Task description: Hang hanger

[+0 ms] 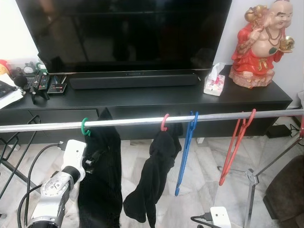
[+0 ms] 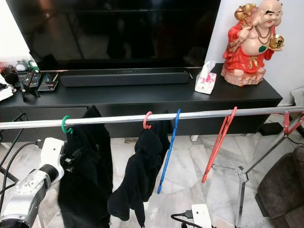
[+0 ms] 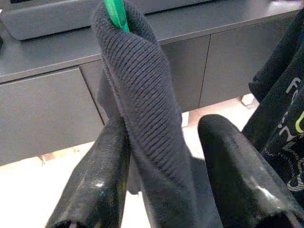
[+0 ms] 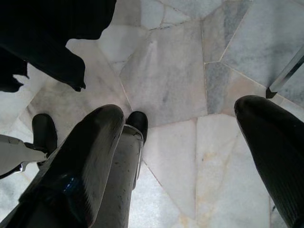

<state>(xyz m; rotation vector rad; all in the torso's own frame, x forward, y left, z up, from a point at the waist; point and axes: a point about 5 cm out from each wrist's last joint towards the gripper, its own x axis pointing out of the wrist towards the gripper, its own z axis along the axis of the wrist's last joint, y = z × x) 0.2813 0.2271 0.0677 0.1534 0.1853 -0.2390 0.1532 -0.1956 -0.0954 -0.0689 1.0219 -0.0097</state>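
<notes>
Left gripper (image 3: pixel 164 166) fingers apart around black garment (image 1: pixel 100 175) on green hanger (image 1: pixel 84 127); right gripper (image 4: pixel 185 156) apart

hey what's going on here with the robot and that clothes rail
The robot is hanging clothes on a metal rail in front of a TV cabinet. Its left gripper is at a dark knitted garment on a green hanger, whose hook is already over the rail; the jaws are spread with the fabric between them. Further along hang a pink hanger with black clothing and bare blue and red hangers. The right gripper hangs open above the floor.
</notes>
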